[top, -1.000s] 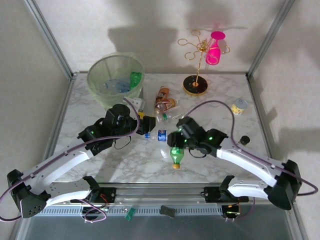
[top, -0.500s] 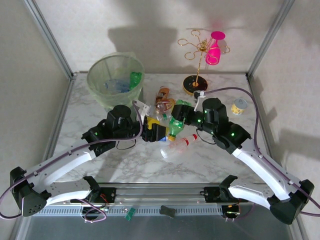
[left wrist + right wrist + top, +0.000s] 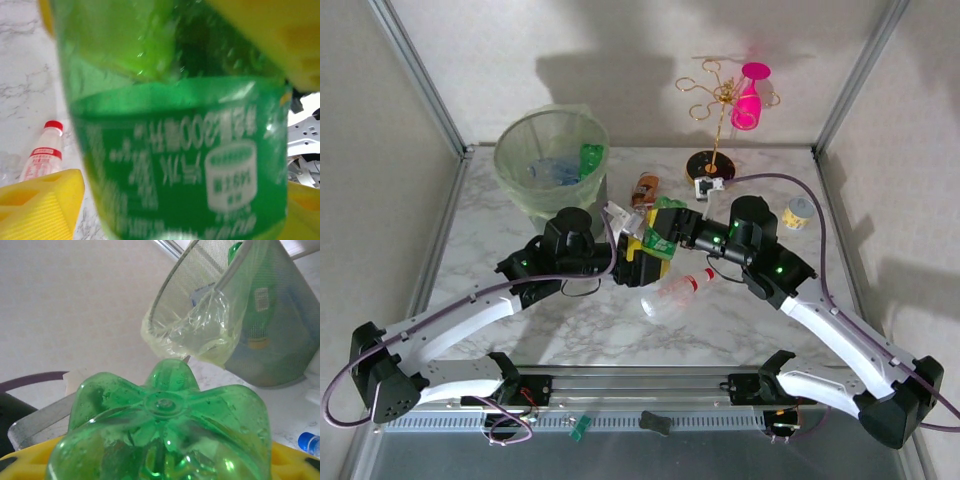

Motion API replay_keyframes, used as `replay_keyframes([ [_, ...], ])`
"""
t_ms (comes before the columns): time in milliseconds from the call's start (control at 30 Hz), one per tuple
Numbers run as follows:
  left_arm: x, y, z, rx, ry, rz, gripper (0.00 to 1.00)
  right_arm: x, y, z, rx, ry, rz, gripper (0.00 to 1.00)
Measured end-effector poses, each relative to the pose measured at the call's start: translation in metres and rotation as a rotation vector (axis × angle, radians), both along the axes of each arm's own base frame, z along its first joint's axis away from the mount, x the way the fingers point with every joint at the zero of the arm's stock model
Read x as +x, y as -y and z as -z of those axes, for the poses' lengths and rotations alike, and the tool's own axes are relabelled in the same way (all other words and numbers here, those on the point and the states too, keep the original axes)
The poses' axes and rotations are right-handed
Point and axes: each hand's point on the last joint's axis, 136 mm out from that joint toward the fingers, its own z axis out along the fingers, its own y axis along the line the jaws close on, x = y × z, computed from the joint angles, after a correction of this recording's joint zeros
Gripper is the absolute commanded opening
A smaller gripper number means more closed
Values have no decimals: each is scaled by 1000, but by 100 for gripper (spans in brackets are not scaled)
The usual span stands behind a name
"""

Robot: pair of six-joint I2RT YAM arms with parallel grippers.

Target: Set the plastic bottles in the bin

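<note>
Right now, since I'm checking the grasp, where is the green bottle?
Top view: the green bottle is mid-table between the left gripper and right gripper, right of the bin, with the red-capped clear bottle lying just nearer the bases.

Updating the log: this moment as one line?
right tool: grips green bottle | left tool: around it, grip unclear | bin: bottles inside | red-capped bottle: on table

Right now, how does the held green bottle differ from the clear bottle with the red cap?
The green bottle is tinted green; the clear bottle is colourless with a red cap. The green bottle is gripped by the right hand, above the table; the clear bottle lies on its side on the table, untouched. The green bottle's label is green; the clear bottle's is red and white. Both are outside the bin.
</note>
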Motion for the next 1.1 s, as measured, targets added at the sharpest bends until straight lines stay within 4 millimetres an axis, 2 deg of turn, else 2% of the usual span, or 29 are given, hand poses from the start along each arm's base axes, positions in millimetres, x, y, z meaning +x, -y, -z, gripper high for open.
replay_keyframes([
  [167, 0, 4, -7, -34, 2, 14, 76, -8, -5, 7, 16, -12, -42, 48],
  [233, 1, 6, -10, -46, 5, 15, 72, -12, -8, 8, 22, -12, -61, 48],
  [300, 2, 6, -11, -53, 4, 13, 63, -17, -12, 9, 31, -8, -86, 47],
  [333, 1, 7, -12, -55, 2, 15, 54, -19, -14, 9, 35, -4, -96, 47],
  [400, 1, 7, -12, -58, 2, 17, 43, -19, -15, 10, 35, -1, -93, 47],
  [533, 0, 6, -11, -52, -5, 22, 36, -20, -15, 12, 38, 1, -94, 49],
  [667, -1, 6, -10, -50, -4, 27, 35, -20, -14, 12, 40, 4, -89, 69],
  [733, 0, 6, -10, -49, -1, 23, 33, -18, -13, 12, 36, 11, -67, 88],
  [800, 3, 5, -10, -42, 4, 1, 32, -15, -9, 13, 19, 12, -31, 97],
  [933, 19, -3, -12, -14, 28, -71, 22, -6, 9, 6, -34, 34, 90, 99],
  [1100, 60, -34, -18, 41, 55, -250, 10, -11, 51, -33, -25, 161, 238, 99],
])
